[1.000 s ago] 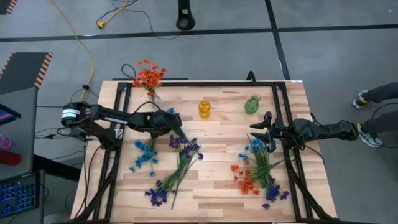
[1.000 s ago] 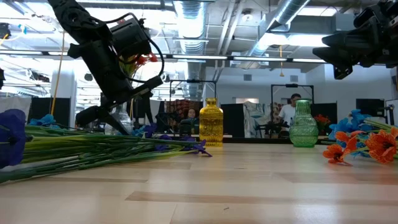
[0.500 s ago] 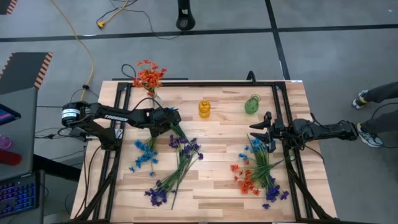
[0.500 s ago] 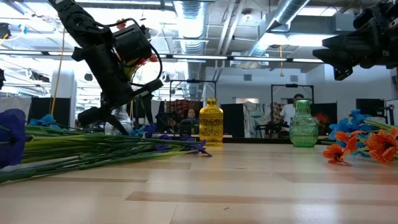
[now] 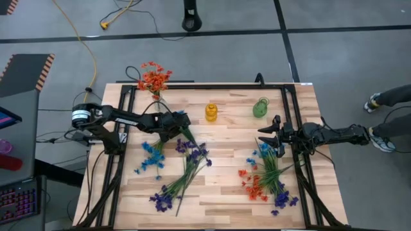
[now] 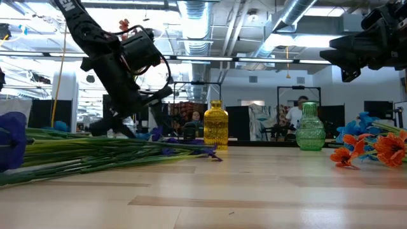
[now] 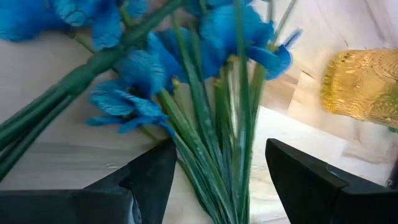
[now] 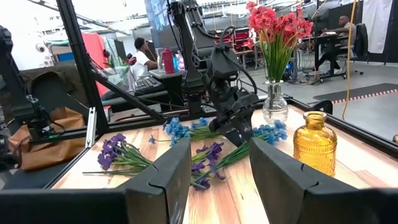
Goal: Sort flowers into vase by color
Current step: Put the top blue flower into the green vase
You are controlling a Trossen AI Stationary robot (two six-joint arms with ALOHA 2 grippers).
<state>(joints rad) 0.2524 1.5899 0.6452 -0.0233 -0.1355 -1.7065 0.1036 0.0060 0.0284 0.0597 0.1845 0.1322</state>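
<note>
From above, my left gripper (image 5: 184,130) hovered over the green stem ends of the bright blue artificial sprigs (image 5: 151,156), whose blossoms lay toward the table's back edge. My right gripper (image 5: 268,135) waited, fingers spread, well apart.

At table height, the left gripper (image 6: 137,105) hung just above the stems.

Through the left wrist, its fingers (image 7: 152,177) stood parted, empty, the blue sprigs' (image 7: 155,68) stems running lengthwise between them.

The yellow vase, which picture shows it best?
The low view: the yellow vase stands whole and side-on. The right wrist view shows it whole too, but off to one edge. The high view shows it small, from above. The left wrist view catches a blurred part.
</note>
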